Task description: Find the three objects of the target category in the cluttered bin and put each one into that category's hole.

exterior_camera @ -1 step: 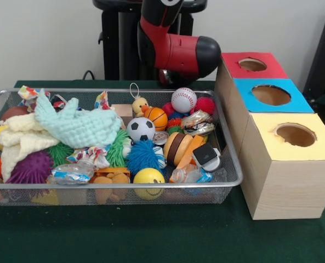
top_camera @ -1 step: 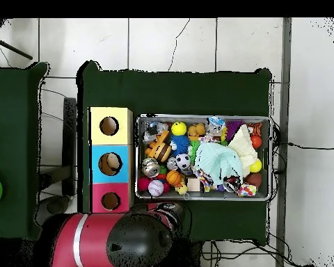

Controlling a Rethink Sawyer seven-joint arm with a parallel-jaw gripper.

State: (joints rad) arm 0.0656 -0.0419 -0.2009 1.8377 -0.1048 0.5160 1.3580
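Caught the red and black arm [exterior_camera @ -1 step: 176,52] [top_camera @ -1 step: 100,240] folded low at the table's edge, elbow bulging forward and wrist tucked down behind the wire mesh bin [exterior_camera @ -1 step: 124,186] [top_camera @ -1 step: 204,117]. Glimpsed the gripper [top_camera @ -1 step: 171,210] as a dark shape just short of the bin's rim and outside it. Could not tell whether open or closed, nor whether anything was held.

Found the baseball [exterior_camera @ -1 step: 183,99] [top_camera @ -1 step: 156,188] closest in front of the gripper, just over the rim, then the small basketball [exterior_camera @ -1 step: 156,117] [top_camera @ -1 step: 174,177] and the soccer ball [exterior_camera @ -1 step: 140,129] [top_camera @ -1 step: 183,161] a little beyond. Placed the yellow smiley ball [exterior_camera @ -1 step: 149,178] [top_camera @ -1 step: 178,128] at the bin's far wall, and the pale green cloth [exterior_camera @ -1 step: 77,126] [top_camera @ -1 step: 215,160] nearer and off to the robot's right.

Lined up to the gripper's left three wooden boxes, each with a round hole: red-topped box [exterior_camera @ -1 step: 233,61] [top_camera @ -1 step: 99,201] nearest, blue-topped box [exterior_camera @ -1 step: 250,101] [top_camera @ -1 step: 97,164] next, yellow-topped box [exterior_camera @ -1 step: 272,148] [top_camera @ -1 step: 97,126] farthest.

Read no brand or lettering anywhere.

Set on a dark green tablecloth [exterior_camera @ -1 step: 151,235] [top_camera @ -1 step: 177,90], before a plain pale wall [exterior_camera @ -1 step: 41,38], over a pale tiled floor [top_camera @ -1 step: 170,45].
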